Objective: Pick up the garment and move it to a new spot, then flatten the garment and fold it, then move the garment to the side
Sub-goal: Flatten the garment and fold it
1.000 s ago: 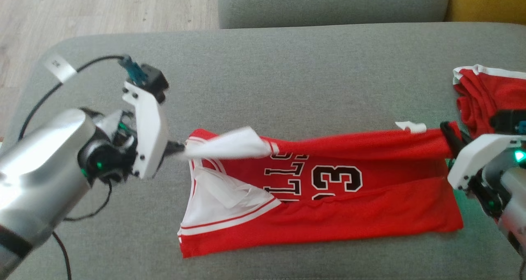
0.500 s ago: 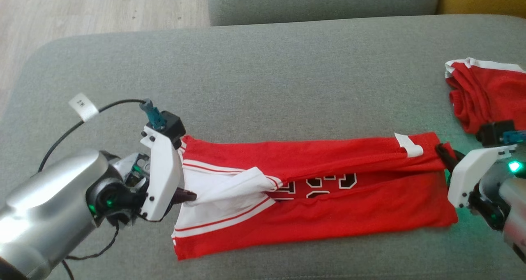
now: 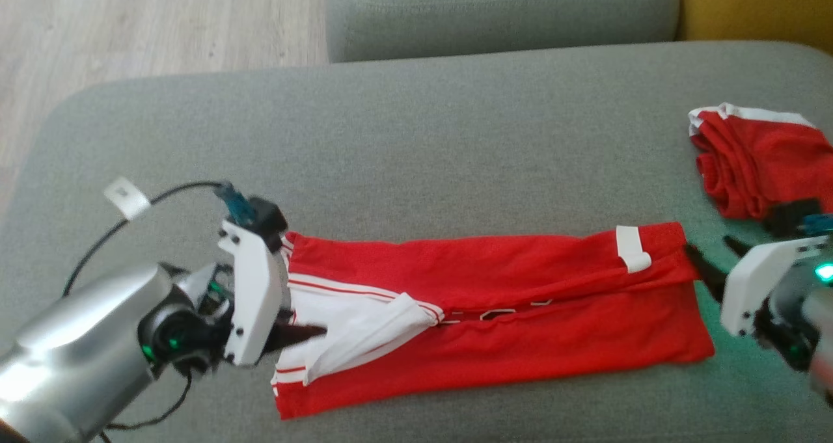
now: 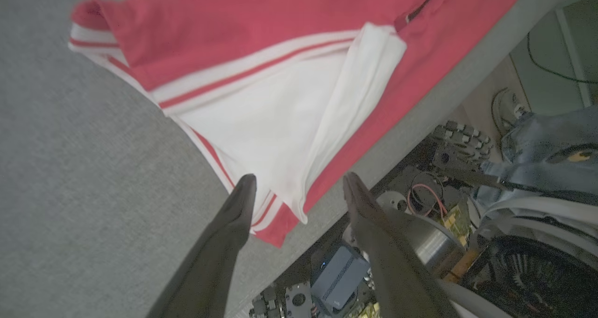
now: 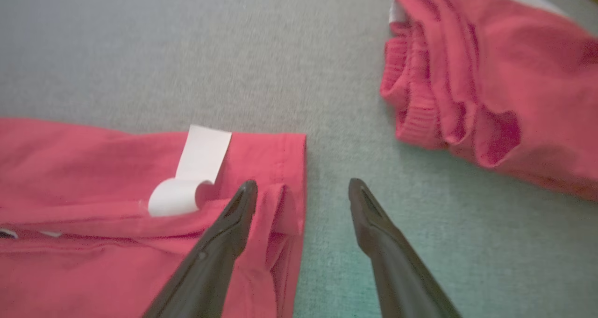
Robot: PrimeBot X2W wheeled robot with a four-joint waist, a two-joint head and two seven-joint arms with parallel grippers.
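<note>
The garment (image 3: 494, 313), a red jersey with white striped trim, lies folded into a long band on the grey cushion (image 3: 416, 144). At its left end my left gripper (image 3: 296, 326) stands open. In the left wrist view the fingers (image 4: 238, 206) of the left gripper (image 4: 299, 182) straddle the white trim corner (image 4: 280, 140) without pinching it. My right gripper (image 3: 710, 248) is open at the garment's right end. The right wrist view shows the right gripper (image 5: 302, 185) wide apart, its left finger over the hem (image 5: 280, 201) beside a white label (image 5: 196, 168).
A second red garment (image 3: 755, 163) lies bunched at the cushion's right (image 5: 490, 98). Another grey cushion (image 3: 501, 10) stands behind, wooden floor (image 3: 130, 26) to the back left, something yellow (image 3: 755, 7) at the back right. The robot's base (image 4: 420, 243) sits below the cushion's near edge.
Both grippers have opened and let go of the garment. The lifted upper layer has come down over the black lettering. The head camera has shifted a little.
</note>
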